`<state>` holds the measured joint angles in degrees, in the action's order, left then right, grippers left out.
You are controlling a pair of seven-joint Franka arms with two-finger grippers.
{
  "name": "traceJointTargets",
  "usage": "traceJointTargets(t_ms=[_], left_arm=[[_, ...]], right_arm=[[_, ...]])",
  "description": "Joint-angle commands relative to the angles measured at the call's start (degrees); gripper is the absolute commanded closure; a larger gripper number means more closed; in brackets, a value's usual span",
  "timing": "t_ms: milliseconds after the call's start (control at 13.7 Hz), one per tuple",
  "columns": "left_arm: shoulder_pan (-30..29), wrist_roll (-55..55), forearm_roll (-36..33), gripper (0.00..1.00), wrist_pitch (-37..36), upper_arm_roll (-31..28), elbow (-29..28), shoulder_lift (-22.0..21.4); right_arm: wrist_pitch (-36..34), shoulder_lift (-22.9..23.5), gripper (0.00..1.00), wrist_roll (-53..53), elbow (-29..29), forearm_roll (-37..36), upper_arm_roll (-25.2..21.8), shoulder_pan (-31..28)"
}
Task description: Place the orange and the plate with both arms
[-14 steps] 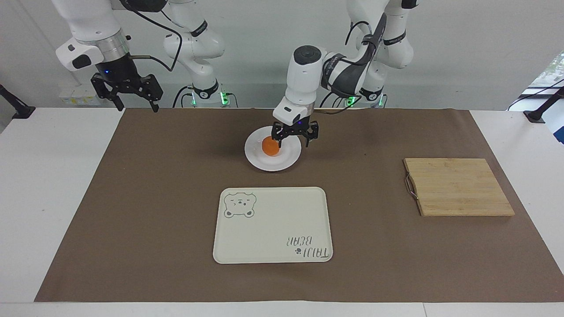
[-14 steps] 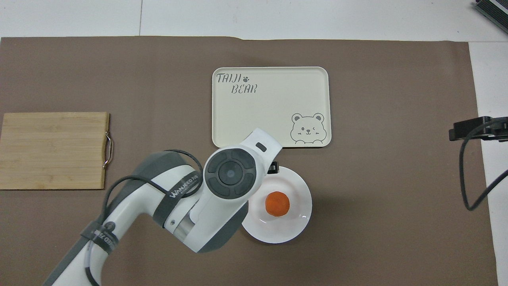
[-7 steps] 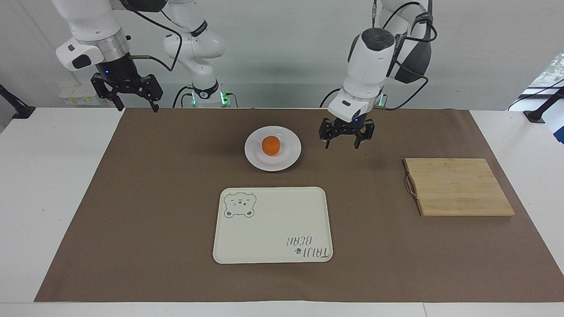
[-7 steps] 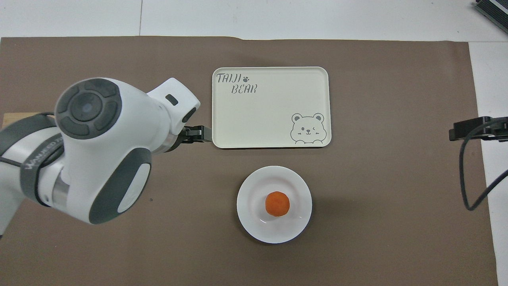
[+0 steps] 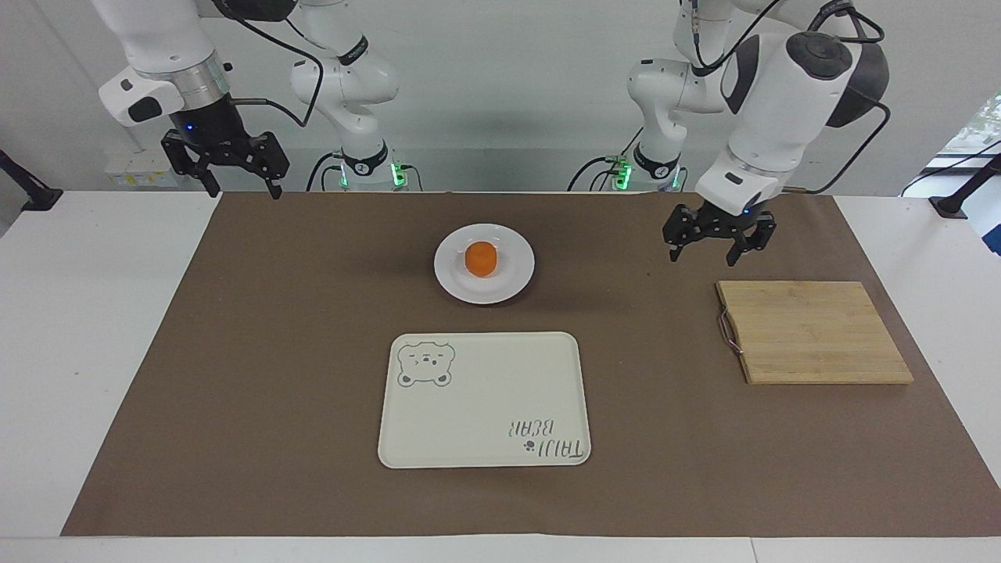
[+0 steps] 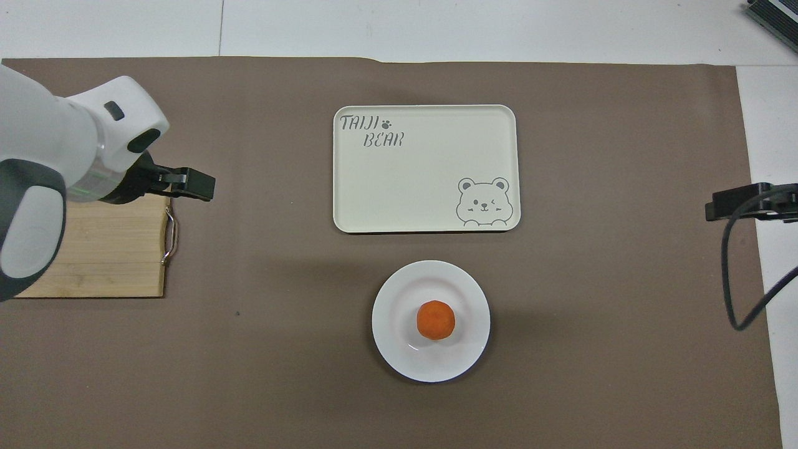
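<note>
Sitting on the plate (image 5: 485,286) near the mat's (image 5: 274,352) robot-side edge, the orange (image 5: 481,259) is lying free; left gripper (image 5: 719,252) is hanging wide, empty, over the mat; right gripper (image 5: 237,184), waiting, is gaping empty at the corner.

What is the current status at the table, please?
Left gripper open, empty, over the mat beside the cutting board. Right gripper open, waiting. Orange on plate. Nothing obstructing.
</note>
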<state>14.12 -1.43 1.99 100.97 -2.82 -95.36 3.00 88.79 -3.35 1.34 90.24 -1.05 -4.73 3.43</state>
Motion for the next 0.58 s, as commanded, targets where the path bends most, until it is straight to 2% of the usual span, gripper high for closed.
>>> traceJointTargets(t_ms=[0,292,512], left_arm=[[-5.7,7.5,0.8,0.0,-3.8,0.6,1.5,-1.2],[-9.8,9.3,0.6,0.0,-6.3,0.0,1.6,-3.4],[-9.9,9.3,-0.2,0.0,-13.5,-0.1,7.9,-2.5]], right_arm=[[0.5,-1.0,0.0,-1.4,1.2,1.4,0.1,-0.6],[0.5,-1.0,0.0,-1.4,1.2,1.4,0.1,-0.6],[0.5,-1.0,0.0,-1.4,1.2,1.4,0.1,-0.6]])
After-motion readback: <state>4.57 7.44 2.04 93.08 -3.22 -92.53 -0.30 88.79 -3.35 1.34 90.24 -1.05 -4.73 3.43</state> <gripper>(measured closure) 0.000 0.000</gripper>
